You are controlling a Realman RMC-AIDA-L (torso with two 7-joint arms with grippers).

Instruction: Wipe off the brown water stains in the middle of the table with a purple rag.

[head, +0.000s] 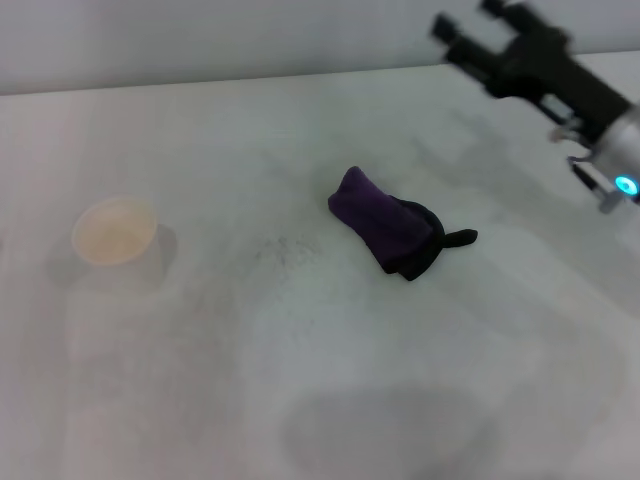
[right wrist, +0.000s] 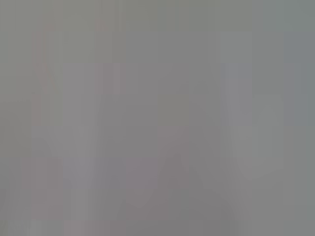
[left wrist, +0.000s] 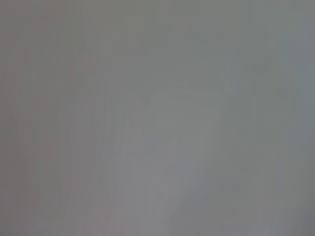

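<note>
Purple rag (head: pixel 388 233) lies bunched on the counter (head: pixel 300 400), well below and beside the right gripper (head: pixel 462 35), whose jaws hang open and empty. No brown stain shows, only faint specks; blind wiping could knock the cup (head: pixel 115 238).

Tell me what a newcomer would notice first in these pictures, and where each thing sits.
The purple rag stands out most: a dark bunched cloth lying alone near the middle of the white table. Next comes the right gripper, black, raised at the far right with its fingers apart, holding nothing. A white cup of tan liquid stands at the left; no brown stain is plainly visible.
</note>
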